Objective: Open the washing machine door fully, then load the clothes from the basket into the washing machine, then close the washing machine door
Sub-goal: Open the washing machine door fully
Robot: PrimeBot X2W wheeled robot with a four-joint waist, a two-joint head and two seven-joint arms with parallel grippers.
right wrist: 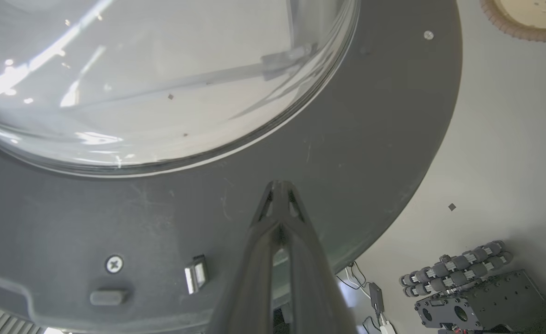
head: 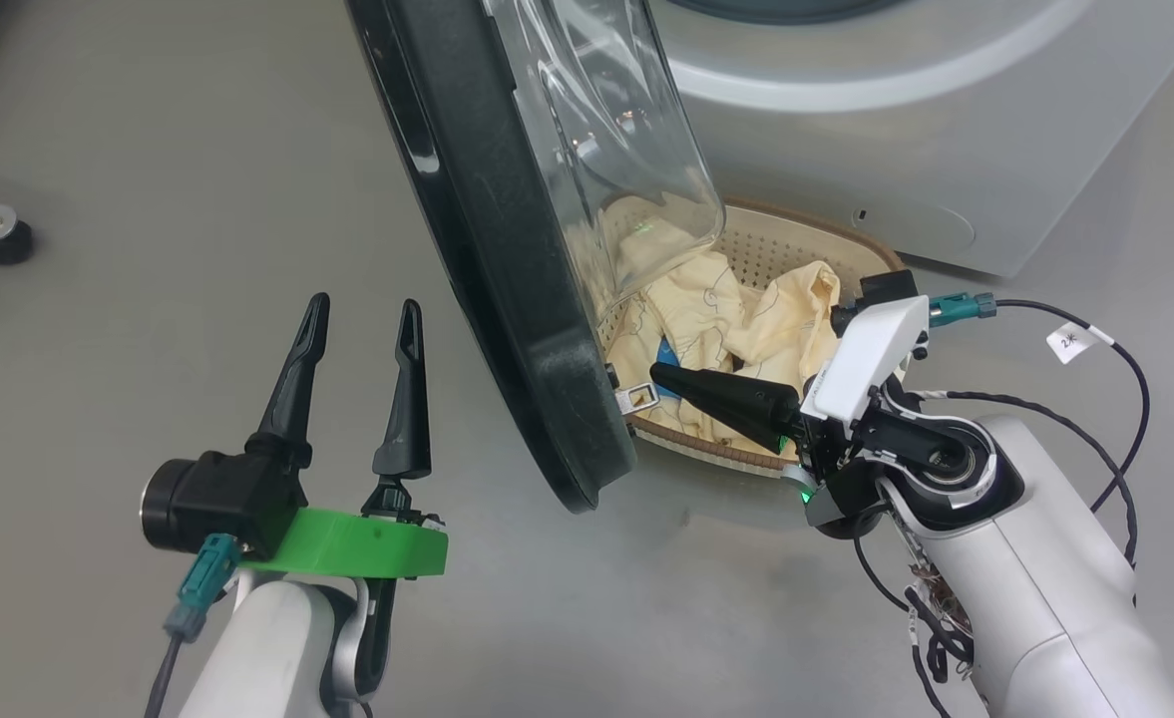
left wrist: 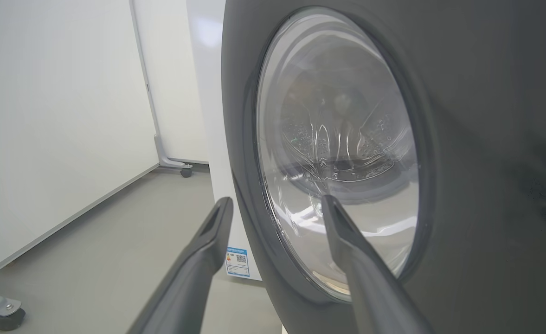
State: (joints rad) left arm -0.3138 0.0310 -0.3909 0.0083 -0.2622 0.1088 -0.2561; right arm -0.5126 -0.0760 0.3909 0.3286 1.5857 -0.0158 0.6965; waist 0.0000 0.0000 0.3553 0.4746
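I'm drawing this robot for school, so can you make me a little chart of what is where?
door: the washing machine door stands open, out from the washing machine
left gripper: open, on the door's outer side, apart from it
right gripper: shut, tips at the door's inner rim; touch unclear
basket: in front of the machine, partly seen through the door's glass
clothes: pale yellow, piled in the basket

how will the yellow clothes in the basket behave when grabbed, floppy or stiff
Probably floppy: the clothes lie crumpled in soft folds, so a pinch would likely lift one part while the rest drapes. They look thin and light for their bulk. Heaped together in the basket, one piece may drag another along.
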